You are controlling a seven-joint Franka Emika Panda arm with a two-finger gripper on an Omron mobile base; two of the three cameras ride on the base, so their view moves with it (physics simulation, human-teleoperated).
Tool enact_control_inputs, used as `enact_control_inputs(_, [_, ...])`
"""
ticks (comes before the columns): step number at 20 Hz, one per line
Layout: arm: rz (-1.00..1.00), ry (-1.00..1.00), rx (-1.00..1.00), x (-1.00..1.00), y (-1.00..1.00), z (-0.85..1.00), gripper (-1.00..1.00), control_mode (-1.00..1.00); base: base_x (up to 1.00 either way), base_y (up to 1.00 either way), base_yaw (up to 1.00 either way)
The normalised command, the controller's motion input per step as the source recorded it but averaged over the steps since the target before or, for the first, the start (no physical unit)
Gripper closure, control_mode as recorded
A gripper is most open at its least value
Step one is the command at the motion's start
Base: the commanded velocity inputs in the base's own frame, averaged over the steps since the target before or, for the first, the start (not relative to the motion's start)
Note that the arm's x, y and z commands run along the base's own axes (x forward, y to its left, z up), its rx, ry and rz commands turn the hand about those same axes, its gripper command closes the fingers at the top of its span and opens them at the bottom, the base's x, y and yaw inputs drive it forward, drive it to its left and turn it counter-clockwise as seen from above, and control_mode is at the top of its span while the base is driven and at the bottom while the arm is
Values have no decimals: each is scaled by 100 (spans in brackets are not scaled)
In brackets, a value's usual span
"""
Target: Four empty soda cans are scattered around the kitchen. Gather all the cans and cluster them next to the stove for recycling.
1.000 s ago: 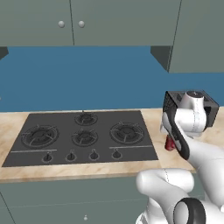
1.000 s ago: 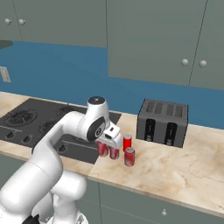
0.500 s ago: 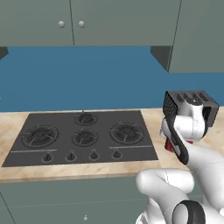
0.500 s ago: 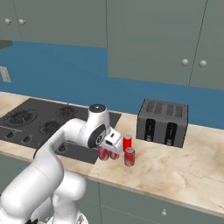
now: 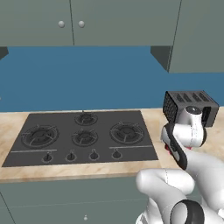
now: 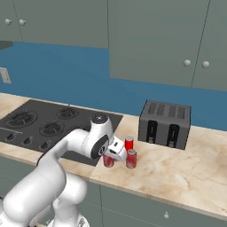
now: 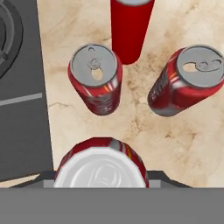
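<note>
tool (image 7: 101, 186) clamped on red can (image 7: 101, 164), upright, low over bench (image 7: 183, 144) | three more cans just ahead of tool: near-left (image 7: 96, 78), near-right (image 7: 186, 81), far one (image 7: 130, 26) | stove (image 7: 19, 87) edge just left of tool | toaster (image 6: 165, 124) beyond

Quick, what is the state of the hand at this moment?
Hand: closed on a can, low over the counter beside the stove, next to three other cans.
</note>
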Motion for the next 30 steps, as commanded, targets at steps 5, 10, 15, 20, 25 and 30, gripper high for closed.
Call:
enact_control_inputs(5, [0, -2, -1, 5, -10, -26, 100, -100, 0, 0, 0])
enact_control_inputs(10, [0, -1, 0, 8, -11, -23, 100, -100, 0, 0, 0])
enact_control_inputs(15, [0, 0, 0, 13, -11, -18, 100, -100, 0, 0, 0])
enact_control_inputs(20, [0, 0, 0, 11, -7, -16, 100, -100, 0, 0, 0])
enact_control_inputs(25, [0, 0, 0, 11, -5, -17, 100, -100, 0, 0, 0])
enact_control_inputs(30, [0, 0, 0, 9, -3, -21, 100, -100, 0, 0, 0])
